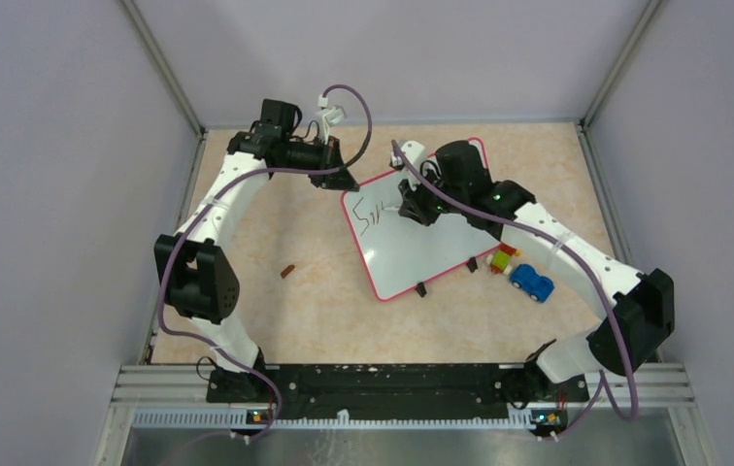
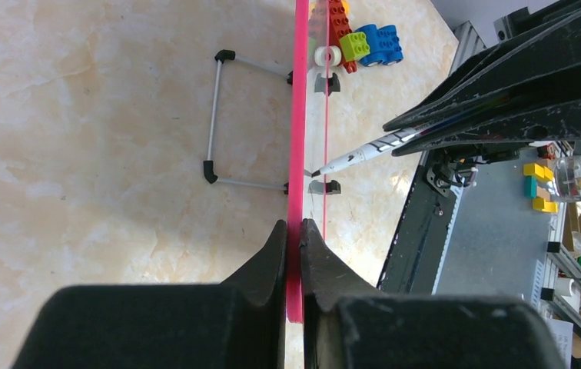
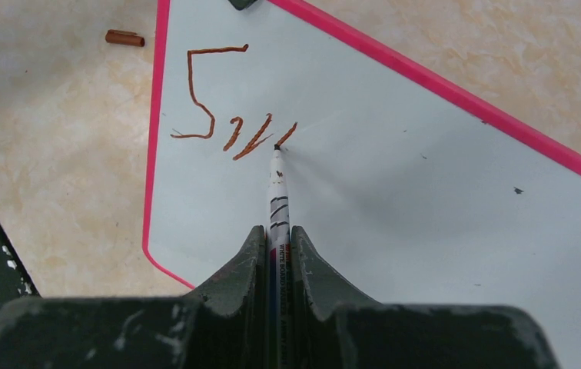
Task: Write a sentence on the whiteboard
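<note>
- Arm bases: both arms are bolted at the bottom edge of the top view and reach up-frame to the work.
- Loose items: a brown cap (image 1: 288, 271) lies on the table (image 1: 334, 316), left of centre and well apart from the work. Toy bricks (image 1: 504, 260) and a blue toy car (image 1: 532, 282) sit just beside the board's lower right edge.
- The whiteboard (image 1: 412, 254): it sits right of centre in the top view, turned at an angle. A wire stand (image 2: 212, 115) with black feet joins its rim and appears to prop it up.
- Right gripper (image 3: 276, 244): the jaws are clamped on the marker (image 3: 279, 181). The barrel runs straight up the centre of the right wrist view, in line with the wrist, so the tip should follow the arm's motion.
- Marker tip: it touches the board at the lower end of the last short stroke.
- The sentence (image 3: 214, 100): a large "S" and a few slanted brownish-red strokes occupy the board's upper left. The rest of the board is blank, so the task is judged to be at an early stage.
- Left gripper (image 2: 293, 246): at the board's far corner, the jaws are pinched on the pink rim, seen edge-on. The probable purpose is to steady the board against pen pressure.
</note>
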